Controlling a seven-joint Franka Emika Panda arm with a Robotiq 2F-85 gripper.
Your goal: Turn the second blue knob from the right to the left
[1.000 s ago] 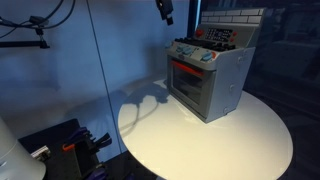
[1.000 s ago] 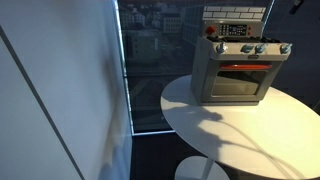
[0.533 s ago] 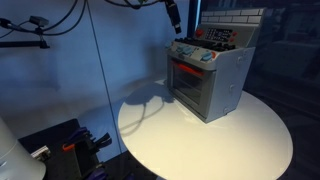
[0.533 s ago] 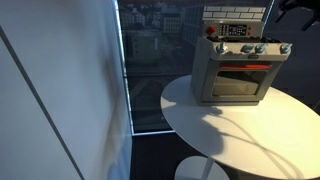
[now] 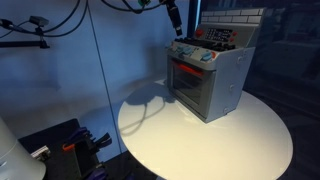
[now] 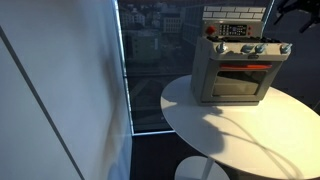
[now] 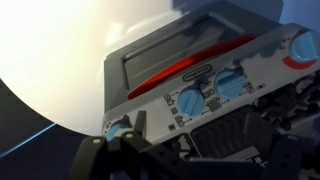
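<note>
A grey toy oven (image 5: 205,80) (image 6: 235,70) with a red-trimmed door stands on the round white table in both exterior views. A row of blue knobs (image 6: 252,48) runs along its top front edge. In the wrist view the knobs show close up and the picture looks upside down; one inner knob (image 7: 188,101) lies just ahead of the fingers. My gripper (image 5: 172,15) (image 6: 288,9) hangs above the oven, apart from it. Its dark fingers (image 7: 200,150) are spread and hold nothing.
The round white table (image 5: 200,140) (image 6: 230,130) bears only the oven. A glass wall or window (image 6: 150,60) stands behind it. Dark equipment with cables (image 5: 65,145) sits on the floor beside the table.
My gripper came down a little towards the oven's top over the last second. It has hardly moved in the last half second. The oven has not moved.
</note>
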